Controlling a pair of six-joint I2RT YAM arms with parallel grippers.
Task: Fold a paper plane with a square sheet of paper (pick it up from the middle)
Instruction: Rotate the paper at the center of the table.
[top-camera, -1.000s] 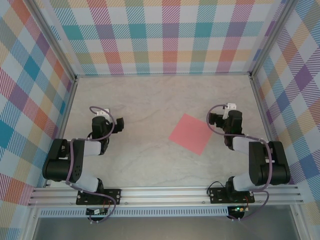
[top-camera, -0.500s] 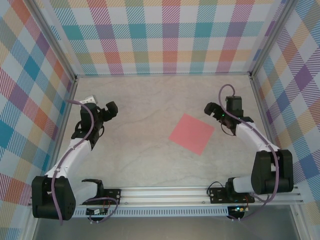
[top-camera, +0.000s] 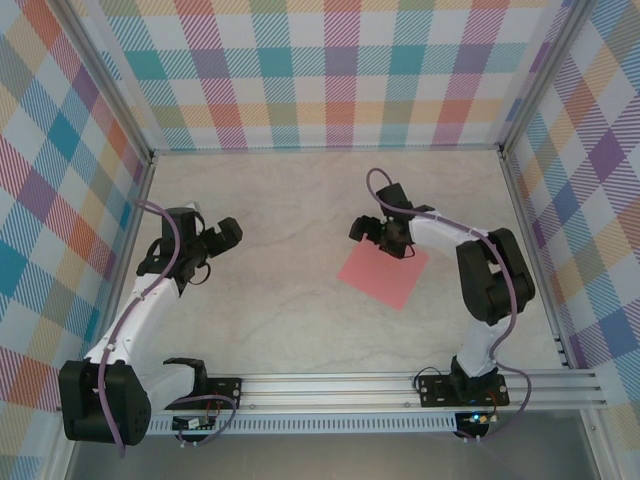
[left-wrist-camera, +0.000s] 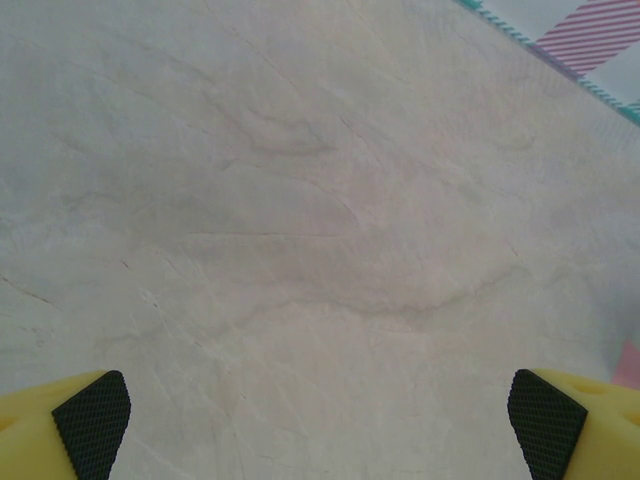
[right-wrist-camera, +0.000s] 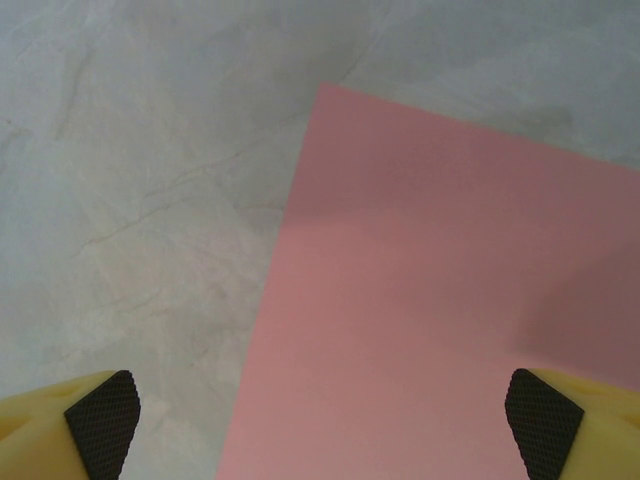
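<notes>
Paper (top-camera: 385, 282): plain salmon-pink. Table (top-camera: 290, 205): pale grey-beige, faint marble veining. Walls (top-camera: 330, 70): pastel plaid, teal, orange, purple, yellow, pink. Fingers (right-wrist-camera: 35, 430): yellow; pads (right-wrist-camera: 100, 420) black, cross-hatched. Arms (top-camera: 130, 322): black and white, purple cables (top-camera: 369, 183).

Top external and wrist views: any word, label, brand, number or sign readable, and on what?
None readable.
The plain salmon-pink square sheet of paper is unmarked; the pale marbled tabletop and checked plaid walls carry patterns, no text.
Any marking on the small circuit boards at the arm bases is too small to read.

Even, bright light; soft shadow crosses the square sheet of paper (right-wrist-camera: 430, 300).
</notes>
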